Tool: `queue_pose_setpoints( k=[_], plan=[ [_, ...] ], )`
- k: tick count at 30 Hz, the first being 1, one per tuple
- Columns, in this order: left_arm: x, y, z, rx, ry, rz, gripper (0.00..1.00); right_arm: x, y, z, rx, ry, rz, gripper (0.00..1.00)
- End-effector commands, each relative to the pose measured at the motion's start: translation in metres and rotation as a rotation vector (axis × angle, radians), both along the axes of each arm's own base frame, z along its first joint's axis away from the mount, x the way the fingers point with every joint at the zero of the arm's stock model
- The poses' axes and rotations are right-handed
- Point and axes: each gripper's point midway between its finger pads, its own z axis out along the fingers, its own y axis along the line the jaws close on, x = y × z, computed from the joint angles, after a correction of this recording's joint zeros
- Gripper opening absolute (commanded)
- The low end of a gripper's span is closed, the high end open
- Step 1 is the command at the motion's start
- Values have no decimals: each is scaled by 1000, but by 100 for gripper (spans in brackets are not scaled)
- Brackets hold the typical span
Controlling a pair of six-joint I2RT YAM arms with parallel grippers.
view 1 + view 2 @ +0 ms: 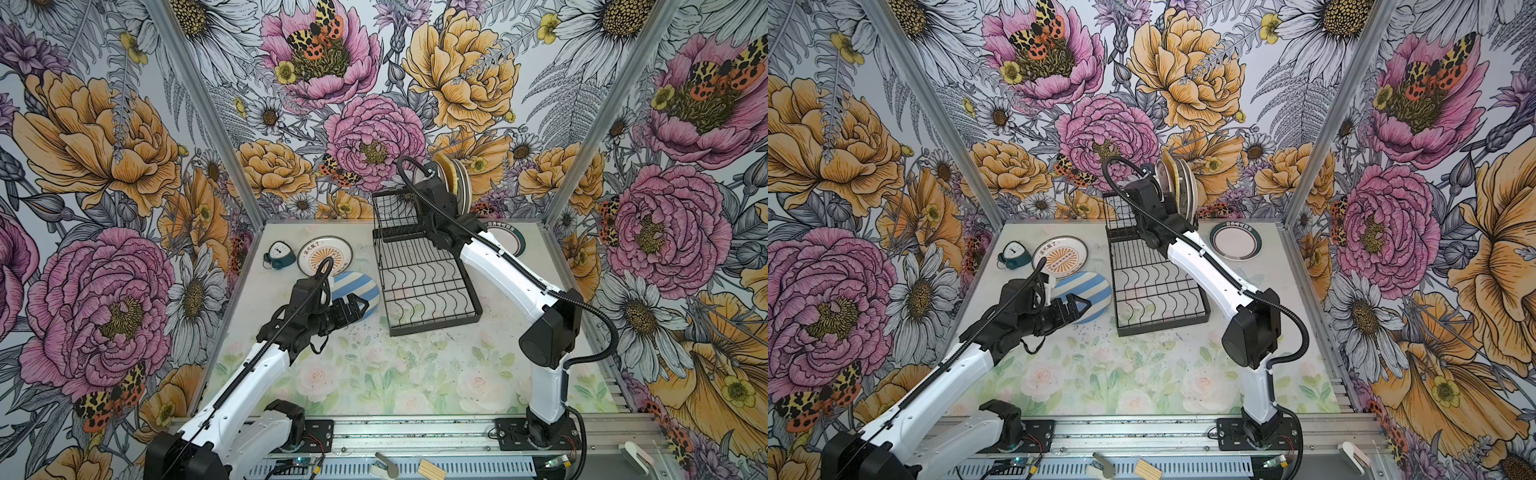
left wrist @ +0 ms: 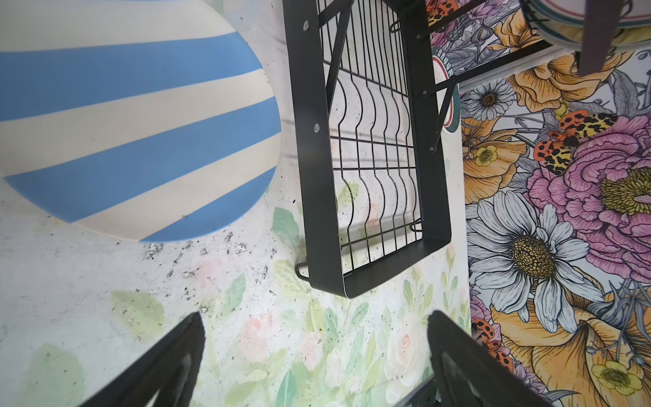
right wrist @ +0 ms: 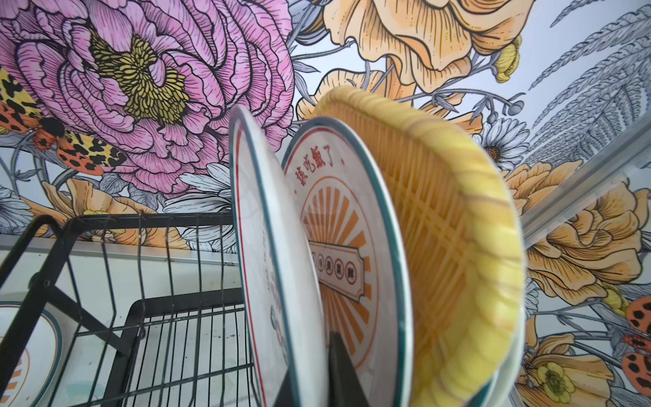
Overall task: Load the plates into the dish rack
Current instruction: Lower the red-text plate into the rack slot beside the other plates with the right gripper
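The black wire dish rack [image 1: 428, 286] stands mid-table. On its raised shelf several plates [image 1: 457, 183] stand on edge, among them a yellow woven one [image 3: 440, 229] and a sunburst one [image 3: 345, 246]. My right gripper [image 3: 308, 366] is shut on the rim of the nearest white plate [image 3: 267, 246], which stands upright beside them. Three plates lie flat on the table: a blue-and-white striped one [image 1: 353, 286], a sunburst one [image 1: 324, 255] and a ringed one [image 1: 1235, 241]. My left gripper [image 2: 316, 317] hovers open and empty by the striped plate's [image 2: 141, 123] near edge.
A small teal alarm clock [image 1: 277, 254] sits at the back left beside the sunburst plate. The rack's lower tray [image 2: 373, 158] holds nothing. Flowered walls close in the table on three sides. The right arm reaches over the rack's right side.
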Motion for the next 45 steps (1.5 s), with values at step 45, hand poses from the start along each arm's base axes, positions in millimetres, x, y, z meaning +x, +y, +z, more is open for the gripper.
queue_pose_setpoints(
  k=[45],
  plan=[
    [-7,7,-6,-10,-4,42,99,-7,-9,39,-79,-97,-112,0]
  ],
)
